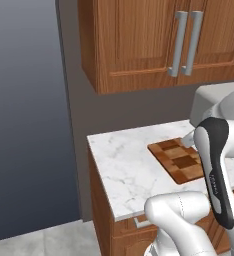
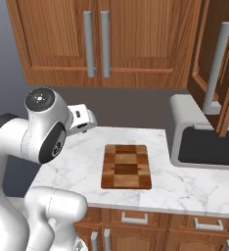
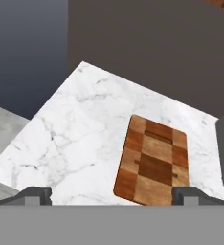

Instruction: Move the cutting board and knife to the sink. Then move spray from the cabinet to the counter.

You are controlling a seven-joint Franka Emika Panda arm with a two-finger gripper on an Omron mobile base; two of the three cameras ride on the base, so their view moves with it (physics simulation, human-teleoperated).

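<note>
We see bare marble on the left of the surface (image 2: 77, 162), then the cutting board (image 2: 126, 166) lying flat midway between the front and back edges, then the microwave (image 2: 204, 142). Above the open marble our pincer (image 3: 112, 195) hovers, fingers spread wide, gripping nothing.

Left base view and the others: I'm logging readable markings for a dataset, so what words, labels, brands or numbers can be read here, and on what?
Small pale lettering runs down the dark cover of the robot arm in the left base view: too small and blurred to read.
Cutting board, counter, cabinet, microwave: no text or labels visible.
</note>
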